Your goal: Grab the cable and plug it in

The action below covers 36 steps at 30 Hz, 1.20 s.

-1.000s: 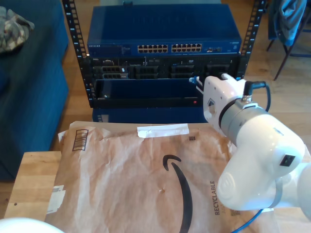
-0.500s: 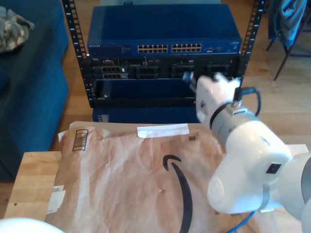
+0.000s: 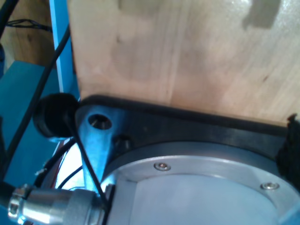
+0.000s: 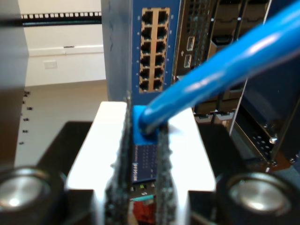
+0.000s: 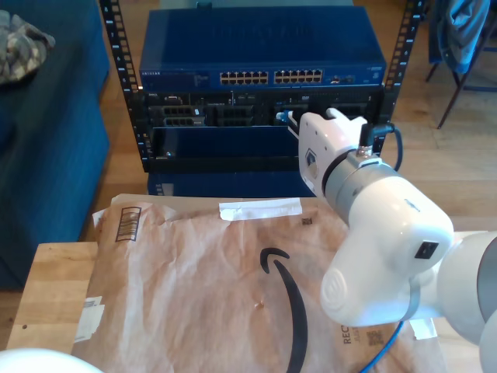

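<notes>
my second gripper (image 4: 144,154) has its jaws pinched tight on the blue cable (image 4: 220,65) at its plug end, near the switch (image 4: 152,51) ports. first gripper's jaws: can't tell.

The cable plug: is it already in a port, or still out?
Out. My second gripper pinches the plug in front of the switch, whose ports look empty.

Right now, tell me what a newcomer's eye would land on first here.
The big white arm at the exterior view's right, reaching toward the blue network switch in the rack. Then my second claw, shut on the bright blue cable just before the switch's ports.
</notes>
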Tool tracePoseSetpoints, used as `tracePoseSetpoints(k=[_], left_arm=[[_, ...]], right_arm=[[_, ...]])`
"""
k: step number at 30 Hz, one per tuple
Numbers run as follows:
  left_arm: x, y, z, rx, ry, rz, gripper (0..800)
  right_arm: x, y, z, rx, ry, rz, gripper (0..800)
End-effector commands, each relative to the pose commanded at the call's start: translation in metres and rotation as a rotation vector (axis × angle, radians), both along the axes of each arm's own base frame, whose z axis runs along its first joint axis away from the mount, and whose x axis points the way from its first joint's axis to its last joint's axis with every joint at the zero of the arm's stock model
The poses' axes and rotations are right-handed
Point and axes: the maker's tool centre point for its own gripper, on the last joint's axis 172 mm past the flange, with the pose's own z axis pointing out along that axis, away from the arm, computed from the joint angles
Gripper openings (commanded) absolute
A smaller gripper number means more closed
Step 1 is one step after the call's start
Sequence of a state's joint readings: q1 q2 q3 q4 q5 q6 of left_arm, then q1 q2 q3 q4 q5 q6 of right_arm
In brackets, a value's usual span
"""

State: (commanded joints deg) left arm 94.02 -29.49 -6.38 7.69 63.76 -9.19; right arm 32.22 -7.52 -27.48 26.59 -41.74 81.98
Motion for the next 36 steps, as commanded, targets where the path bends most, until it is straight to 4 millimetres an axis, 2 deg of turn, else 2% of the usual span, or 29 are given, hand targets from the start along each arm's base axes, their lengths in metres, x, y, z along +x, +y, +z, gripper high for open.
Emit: tracePoseSetpoints(k=[1, 4, 8, 12, 19, 26, 28, 32, 36], left_arm=[[0.000, 0.000, 0.000, 0.000, 0.000, 0.000, 799], [0.000, 0.000, 0.000, 0.000, 0.000, 0.000, 800], [0.000, 0.000, 0.000, -0.002, 0.000, 0.000, 800], [0.000, 0.000, 0.000, -0.002, 0.000, 0.000, 799], [0.000, 0.000, 0.000, 0.000, 0.000, 0.000, 800], [0.000, 0.000, 0.000, 0.000, 0.000, 0.000, 800], [0.000, 0.000, 0.000, 0.000, 0.000, 0.000, 799], [0.000, 0.000, 0.000, 0.000, 0.000, 0.000, 799], [0.000, 0.000, 0.000, -0.002, 0.000, 0.000, 799]], right_arm=[[-0.001, -0.002, -0.007, 0.024, 0.005, -0.013, 0], [0.003, -0.008, 0.003, 0.040, -0.085, -0.052, 0], [0.013, 0.002, -0.011, 0.024, -0.071, -0.044, 0], [0.031, 0.009, -0.008, 0.026, -0.119, -0.058, 0], [0.040, 0.015, -0.015, 0.014, -0.163, -0.069, 0], [0.072, 0.032, -0.033, 0.001, -0.230, -0.090, 0], [0.084, 0.034, -0.031, 0.012, -0.257, -0.106, 0], [0.099, 0.024, -0.025, 0.050, -0.274, -0.179, 0], [0.099, 0.007, -0.020, 0.061, -0.298, -0.238, 0]])
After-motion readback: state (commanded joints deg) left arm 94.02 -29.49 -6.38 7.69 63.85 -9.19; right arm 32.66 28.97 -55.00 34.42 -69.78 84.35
